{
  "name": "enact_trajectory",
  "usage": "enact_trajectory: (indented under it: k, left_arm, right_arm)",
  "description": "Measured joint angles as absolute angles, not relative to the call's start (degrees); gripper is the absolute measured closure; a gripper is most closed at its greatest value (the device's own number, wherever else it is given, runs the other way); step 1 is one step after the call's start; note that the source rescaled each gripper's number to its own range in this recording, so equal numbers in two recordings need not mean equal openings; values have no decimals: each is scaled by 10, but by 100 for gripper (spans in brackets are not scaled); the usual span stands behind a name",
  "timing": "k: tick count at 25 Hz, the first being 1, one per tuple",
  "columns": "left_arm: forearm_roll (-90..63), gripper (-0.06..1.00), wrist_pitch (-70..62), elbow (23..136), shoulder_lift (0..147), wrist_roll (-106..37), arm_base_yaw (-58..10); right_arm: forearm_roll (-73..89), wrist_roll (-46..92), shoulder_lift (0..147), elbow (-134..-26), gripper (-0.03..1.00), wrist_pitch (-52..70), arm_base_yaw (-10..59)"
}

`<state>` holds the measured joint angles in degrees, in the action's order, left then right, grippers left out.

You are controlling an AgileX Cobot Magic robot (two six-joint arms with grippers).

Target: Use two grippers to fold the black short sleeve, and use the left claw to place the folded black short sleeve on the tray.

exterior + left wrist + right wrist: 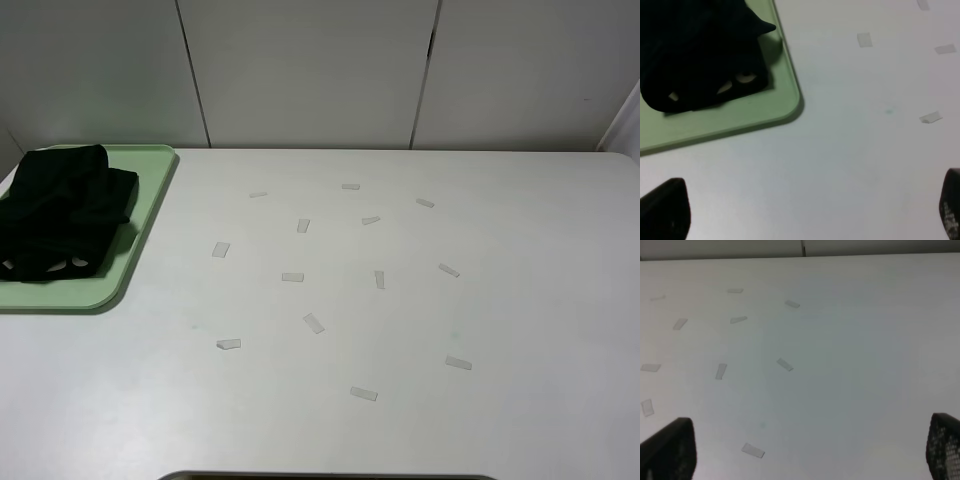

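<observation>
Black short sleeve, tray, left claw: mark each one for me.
black short sleeve (60, 210), exterior high view, middle of the folded bundle.
tray (150, 205), exterior high view, bare right rim.
left claw (805, 210), left wrist view, midway between open fingertips.

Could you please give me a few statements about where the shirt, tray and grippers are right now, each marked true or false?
1. The shirt lies bundled on the tray. True.
2. The tray sits at the right side of the table in the high view. False: it sits at the left.
3. The left gripper is shut on the shirt. False: its fingers stand wide apart over bare table, holding nothing.
4. Tape strips are scattered across the table. True.
5. The right gripper is open and empty. True.
</observation>
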<state>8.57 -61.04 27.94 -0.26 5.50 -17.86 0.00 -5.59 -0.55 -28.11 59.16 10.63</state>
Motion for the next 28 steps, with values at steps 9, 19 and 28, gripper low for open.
enact_trajectory:
  k: [9,19,28]
  left_arm:
    - [86,-5,-610,279,-3,55,-176]
    - [75,-5,-610,279,-3,62,-144]
    - [67,-6,-610,279,-3,64,-107]
  right_arm:
    - [0,-56,-5,-281,-3,592,106]
    - [0,-56,-5,-281,-3,592,106]
    - [0,-55,-5,-281,-3,592,106]
